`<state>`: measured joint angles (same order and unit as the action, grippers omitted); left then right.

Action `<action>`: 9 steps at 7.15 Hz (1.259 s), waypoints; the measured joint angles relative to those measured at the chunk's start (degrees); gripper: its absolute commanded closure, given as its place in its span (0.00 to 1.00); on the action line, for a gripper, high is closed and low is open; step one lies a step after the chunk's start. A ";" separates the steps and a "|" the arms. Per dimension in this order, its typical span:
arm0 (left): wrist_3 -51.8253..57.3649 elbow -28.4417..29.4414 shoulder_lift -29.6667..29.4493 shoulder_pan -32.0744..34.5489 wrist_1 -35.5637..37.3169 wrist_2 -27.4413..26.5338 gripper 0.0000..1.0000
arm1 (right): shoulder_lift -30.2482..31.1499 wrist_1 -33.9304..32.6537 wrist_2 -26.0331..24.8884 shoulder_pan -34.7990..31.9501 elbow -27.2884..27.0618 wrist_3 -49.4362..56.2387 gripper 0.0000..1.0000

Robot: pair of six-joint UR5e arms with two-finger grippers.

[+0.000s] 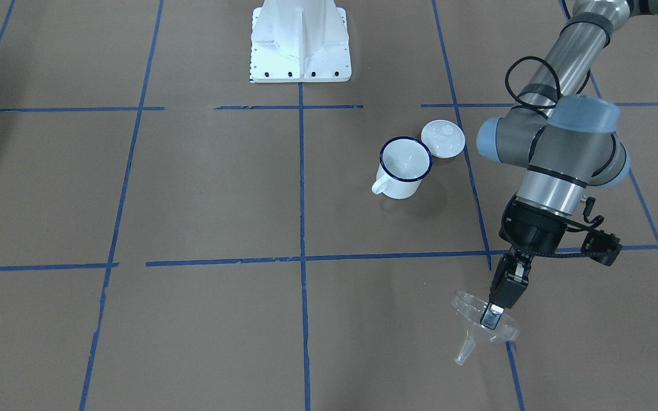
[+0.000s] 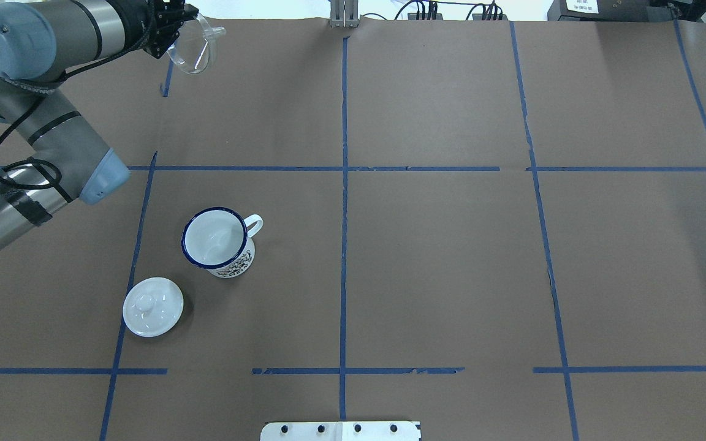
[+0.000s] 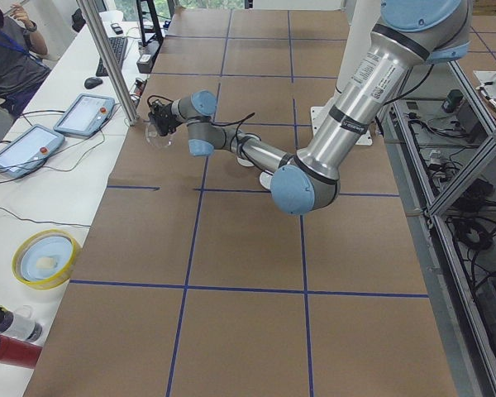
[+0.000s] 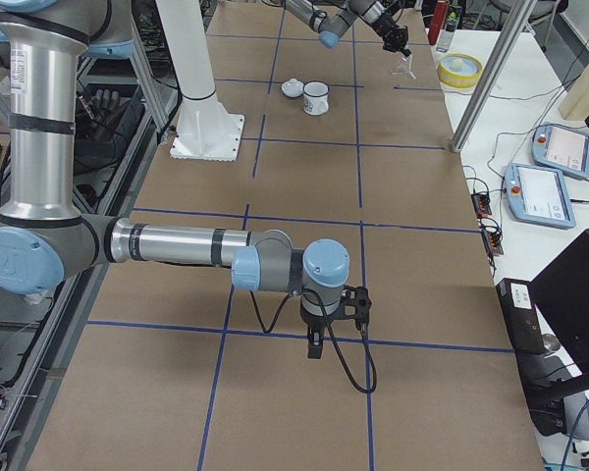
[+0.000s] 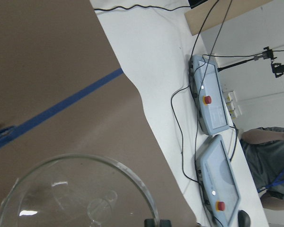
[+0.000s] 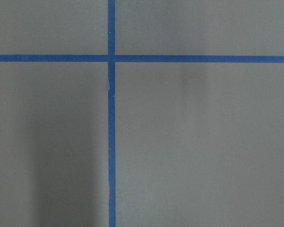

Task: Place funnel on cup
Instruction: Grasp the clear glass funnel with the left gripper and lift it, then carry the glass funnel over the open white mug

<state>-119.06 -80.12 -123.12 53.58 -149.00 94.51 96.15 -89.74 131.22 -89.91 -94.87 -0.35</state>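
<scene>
Now left hand (image 1: 492, 319) pinching funnel (image 1: 469, 311) by rim, funnel tilted, well apart from cup (image 1: 405, 165). Carry above cup, level funnel, centre spout over cup mouth, lower gently, then let go. Right hand (image 4: 315, 345): empty, above table; open or closed, cannot tell

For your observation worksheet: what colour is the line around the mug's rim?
Dark blue, on the white cup; clearest in the overhead exterior view.

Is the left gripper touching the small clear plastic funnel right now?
Touching. The front-facing view shows the left gripper with its fingers closed on the wide rim of the small clear plastic funnel.
</scene>
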 measured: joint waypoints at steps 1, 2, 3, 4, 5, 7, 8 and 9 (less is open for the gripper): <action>0.16 -6.62 0.26 0.00 7.49 1.99 1.00 | 0.00 0.00 0.00 0.00 -0.02 0.00 0.00; 0.35 -13.61 0.28 -0.05 16.17 5.09 1.00 | 0.00 0.00 0.00 0.00 -0.04 0.00 0.00; 0.54 -21.08 0.07 -0.13 26.66 8.20 1.00 | 0.00 0.00 0.00 0.00 -0.05 0.00 0.00; 1.34 -27.58 -0.23 -0.29 37.21 10.91 1.00 | 0.00 0.00 0.00 0.00 -0.05 0.00 0.00; 3.75 -33.67 -0.42 -1.37 48.40 13.99 1.00 | 0.00 0.00 0.00 0.00 -0.05 0.00 0.00; 11.38 -43.69 -0.65 -7.74 70.28 17.42 1.00 | 0.00 0.00 0.00 0.00 -0.05 0.00 0.00; 14.34 -45.19 -0.68 -11.21 76.88 17.81 1.00 | 0.00 0.00 0.00 0.00 -0.05 0.00 0.00; 16.42 -44.09 -1.05 -13.40 79.78 17.88 1.00 | 0.00 0.00 0.00 0.00 -0.04 0.00 0.00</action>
<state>-102.64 -124.20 -124.17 40.18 -69.22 112.39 96.15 -89.74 131.22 -89.91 -94.91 -0.35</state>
